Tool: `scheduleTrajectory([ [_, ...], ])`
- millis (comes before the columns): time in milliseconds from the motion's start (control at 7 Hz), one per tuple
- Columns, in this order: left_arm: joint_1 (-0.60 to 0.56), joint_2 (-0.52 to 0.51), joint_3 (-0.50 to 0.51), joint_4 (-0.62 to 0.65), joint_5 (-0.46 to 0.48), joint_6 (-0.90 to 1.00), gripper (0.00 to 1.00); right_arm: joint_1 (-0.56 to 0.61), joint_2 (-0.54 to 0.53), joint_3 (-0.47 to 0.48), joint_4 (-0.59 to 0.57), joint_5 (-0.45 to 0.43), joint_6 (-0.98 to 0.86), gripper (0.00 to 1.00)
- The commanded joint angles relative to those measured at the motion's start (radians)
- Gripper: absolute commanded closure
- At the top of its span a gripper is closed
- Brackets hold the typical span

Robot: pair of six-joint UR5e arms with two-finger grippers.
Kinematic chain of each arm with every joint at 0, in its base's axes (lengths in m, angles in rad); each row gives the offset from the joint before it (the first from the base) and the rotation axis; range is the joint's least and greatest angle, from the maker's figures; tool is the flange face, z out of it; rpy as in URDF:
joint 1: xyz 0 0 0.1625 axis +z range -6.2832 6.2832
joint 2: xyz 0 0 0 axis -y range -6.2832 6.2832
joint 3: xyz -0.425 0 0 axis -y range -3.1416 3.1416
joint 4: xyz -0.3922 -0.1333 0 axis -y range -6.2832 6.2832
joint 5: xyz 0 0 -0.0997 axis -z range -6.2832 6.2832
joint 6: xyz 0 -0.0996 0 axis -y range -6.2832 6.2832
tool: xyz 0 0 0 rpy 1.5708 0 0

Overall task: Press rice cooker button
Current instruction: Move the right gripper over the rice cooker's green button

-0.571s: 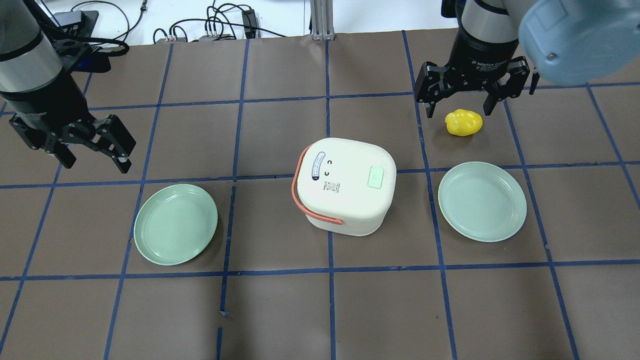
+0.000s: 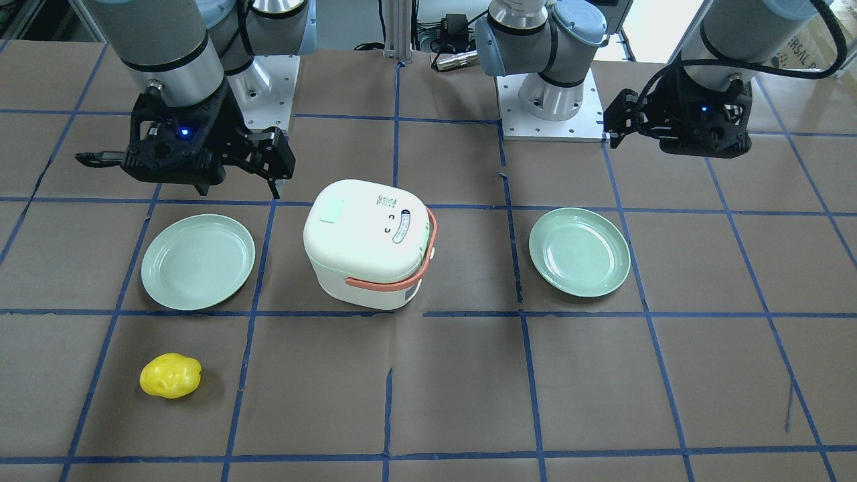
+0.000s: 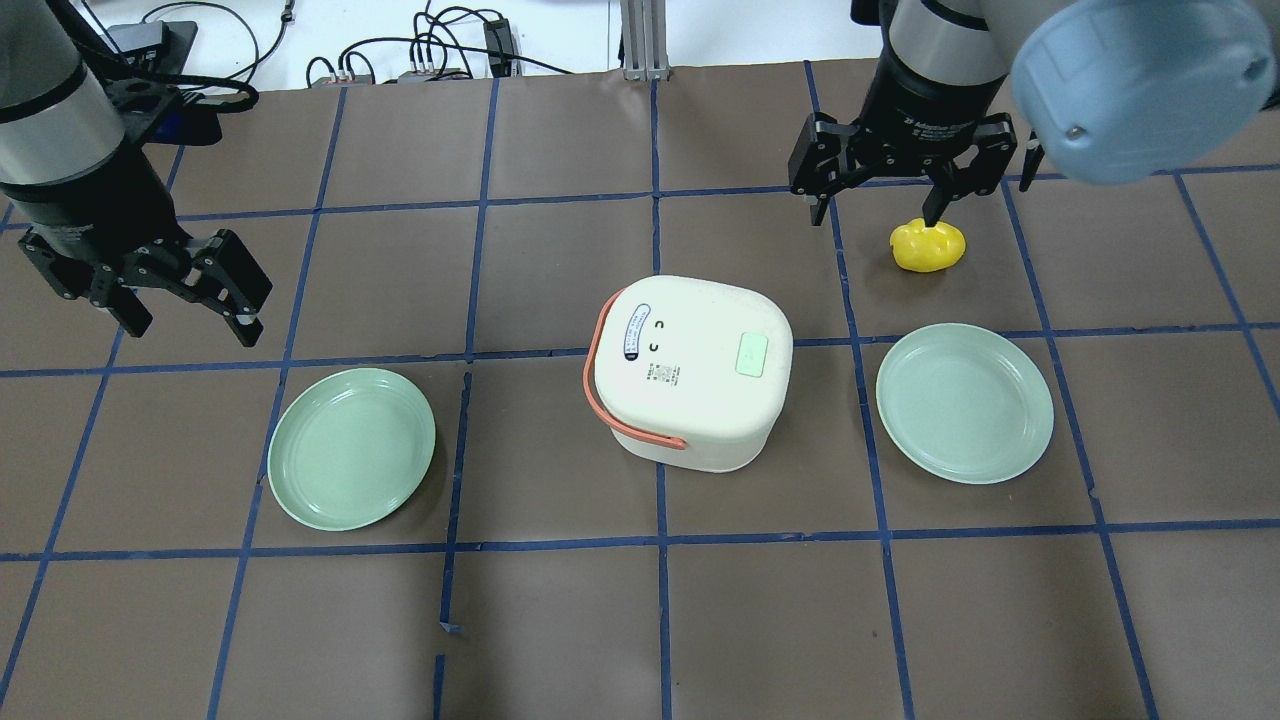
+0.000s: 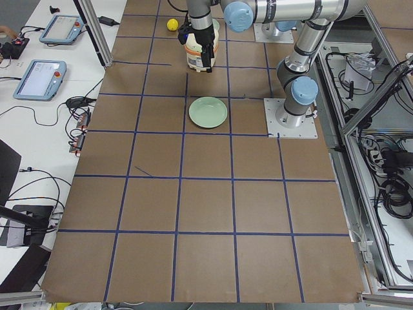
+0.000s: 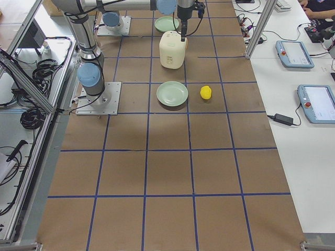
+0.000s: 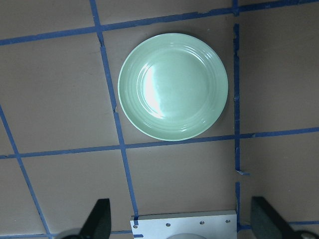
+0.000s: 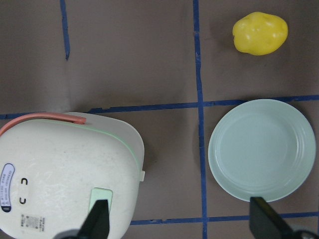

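The cooker (image 3: 690,370) is a cream, rounded-square pot standing upright at the middle of the table (image 3: 560,620), with its lid closed. An orange handle (image 3: 590,385) lies folded down around its left side. The button (image 3: 751,354), a pale green rectangle, sits flat on the lid's right part, uncovered.

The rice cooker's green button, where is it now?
In the overhead view, the green button is on the lid of the rice cooker, toward the right-hand plate, opposite the orange handle.
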Motion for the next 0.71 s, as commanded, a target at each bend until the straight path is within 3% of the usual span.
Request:
scheduleTrajectory([
  [0, 0.000, 0.000, 0.000, 0.000, 0.000, 0.000, 0.00, 0.065, 0.007, 0.036, -0.044, 0.035, 0.072, 0.20],
  [143, 0.000, 0.000, 0.000, 0.000, 0.000, 0.000, 0.00, 0.081, 0.013, 0.053, -0.046, 0.040, 0.113, 0.51],
  [286, 0.000, 0.000, 0.000, 0.000, 0.000, 0.000, 0.00, 0.097, 0.016, 0.070, -0.046, 0.075, 0.127, 0.71],
  [429, 0.000, 0.000, 0.000, 0.000, 0.000, 0.000, 0.00, 0.101, 0.015, 0.099, -0.046, 0.080, 0.128, 0.81],
  [571, 0.000, 0.000, 0.000, 0.000, 0.000, 0.000, 0.00, 0.101, 0.011, 0.117, -0.047, 0.080, 0.129, 0.83],
])
